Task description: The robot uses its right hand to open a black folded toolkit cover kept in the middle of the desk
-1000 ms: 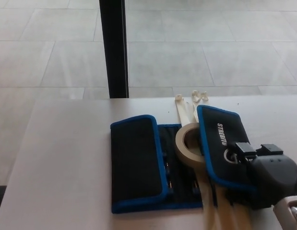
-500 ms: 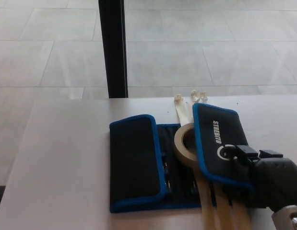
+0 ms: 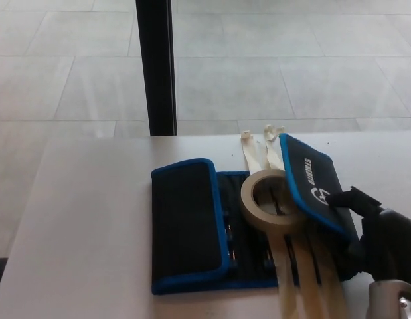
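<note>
At the near right corner the robot's black right hand (image 3: 384, 249) reaches in low, fingers (image 3: 348, 198) closed on the raised right flap of the black, blue-edged fabric toolkit cover (image 3: 192, 226), mid pale worktop (image 3: 85, 219), beside a beige tape roll (image 3: 268, 201).

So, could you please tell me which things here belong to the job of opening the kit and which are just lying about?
Job:
- black toolkit cover
- its right flap
- right hand, holding that flap

Lying about:
- tape roll
- pale strips
- black post
</note>
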Controlling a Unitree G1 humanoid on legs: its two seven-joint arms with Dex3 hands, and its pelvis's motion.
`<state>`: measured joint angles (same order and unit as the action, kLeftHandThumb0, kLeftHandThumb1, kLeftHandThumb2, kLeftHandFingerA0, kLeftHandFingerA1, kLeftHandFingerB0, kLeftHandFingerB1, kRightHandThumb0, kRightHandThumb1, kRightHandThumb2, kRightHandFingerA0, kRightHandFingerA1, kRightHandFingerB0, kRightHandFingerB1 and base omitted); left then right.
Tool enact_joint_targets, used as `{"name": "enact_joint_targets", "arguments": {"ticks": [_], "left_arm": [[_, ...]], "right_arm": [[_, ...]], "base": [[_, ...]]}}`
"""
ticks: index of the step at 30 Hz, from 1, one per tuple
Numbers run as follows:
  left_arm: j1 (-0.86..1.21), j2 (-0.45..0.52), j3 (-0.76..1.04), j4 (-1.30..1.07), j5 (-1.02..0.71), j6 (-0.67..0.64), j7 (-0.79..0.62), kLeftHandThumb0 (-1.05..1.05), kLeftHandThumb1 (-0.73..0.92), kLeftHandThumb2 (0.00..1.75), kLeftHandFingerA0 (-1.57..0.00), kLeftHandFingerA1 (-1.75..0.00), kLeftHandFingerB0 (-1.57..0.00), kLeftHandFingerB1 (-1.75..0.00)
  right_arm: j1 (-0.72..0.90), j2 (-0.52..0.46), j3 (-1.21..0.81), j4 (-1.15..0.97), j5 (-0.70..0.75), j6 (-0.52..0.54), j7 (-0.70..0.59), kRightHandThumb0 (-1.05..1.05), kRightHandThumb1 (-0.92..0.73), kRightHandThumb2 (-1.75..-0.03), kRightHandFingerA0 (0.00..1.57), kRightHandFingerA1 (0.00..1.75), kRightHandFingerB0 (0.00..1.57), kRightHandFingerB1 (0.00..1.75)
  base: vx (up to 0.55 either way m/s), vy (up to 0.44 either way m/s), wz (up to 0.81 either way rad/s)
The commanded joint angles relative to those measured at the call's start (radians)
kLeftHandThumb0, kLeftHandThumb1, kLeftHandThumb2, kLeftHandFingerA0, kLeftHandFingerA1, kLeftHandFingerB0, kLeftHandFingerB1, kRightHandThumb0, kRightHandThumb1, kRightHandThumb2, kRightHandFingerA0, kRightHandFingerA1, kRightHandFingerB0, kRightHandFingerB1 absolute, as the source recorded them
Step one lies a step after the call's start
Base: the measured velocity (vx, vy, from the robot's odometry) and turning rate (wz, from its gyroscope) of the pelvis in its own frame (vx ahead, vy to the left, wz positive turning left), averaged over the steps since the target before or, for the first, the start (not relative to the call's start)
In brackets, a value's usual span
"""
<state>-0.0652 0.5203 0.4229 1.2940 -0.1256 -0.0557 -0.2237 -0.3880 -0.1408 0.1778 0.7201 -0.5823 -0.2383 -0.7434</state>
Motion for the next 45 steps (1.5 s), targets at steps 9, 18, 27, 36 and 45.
{"name": "enact_joint_targets", "arguments": {"ticks": [9, 18, 27, 36, 45], "left_arm": [[0.032, 0.007, 0.003, 0.0, -0.008, -0.032, 0.023, -0.94, 0.92, 0.71, -0.29, -0.55, -0.3, -0.39], [0.036, 0.009, -0.009, -0.009, 0.005, -0.041, 0.041, -0.91, 0.77, 1.22, -0.31, -0.61, -0.2, -0.47], [0.037, 0.01, 0.026, -0.002, -0.033, -0.026, 0.005, -0.94, 0.92, 0.73, -0.25, -0.55, -0.28, -0.38], [0.047, 0.011, 0.028, 0.003, -0.033, -0.028, 0.004, -0.91, 0.72, 1.16, -0.22, -0.59, -0.23, -0.49], [0.041, 0.023, 0.02, 0.001, -0.014, -0.025, 0.0, -1.01, 0.91, 0.73, -0.26, -0.55, -0.27, -0.38]], "right_arm": [[-0.213, 0.221, -0.829, -0.031, 0.975, -0.004, -0.128, -0.08, -0.71, -0.63, 0.74, 1.14, 0.8, 0.67], [-0.354, 0.146, -1.004, 0.035, 1.022, 0.066, -0.285, -0.31, -0.73, -0.62, 0.53, 1.45, 0.68, 1.0], [-0.38, -0.056, -1.14, 0.116, 0.961, 0.231, -0.268, -0.36, -0.82, -0.73, 0.23, 1.15, 0.24, 1.11], [-0.304, -0.136, -1.157, 0.158, 0.852, 0.215, -0.132, -0.24, -0.76, -0.87, 0.14, 1.03, 0.24, 1.15], [-0.222, -0.241, -1.134, 0.114, 0.797, 0.235, 0.119, -0.23, -0.67, -0.65, 0.58, 1.29, 0.6, 0.88]], "base": [[0.0, 0.0, 0.0], [0.0, 0.0, 0.0], [0.0, 0.0, 0.0], [0.0, 0.0, 0.0], [0.0, 0.0, 0.0]]}}
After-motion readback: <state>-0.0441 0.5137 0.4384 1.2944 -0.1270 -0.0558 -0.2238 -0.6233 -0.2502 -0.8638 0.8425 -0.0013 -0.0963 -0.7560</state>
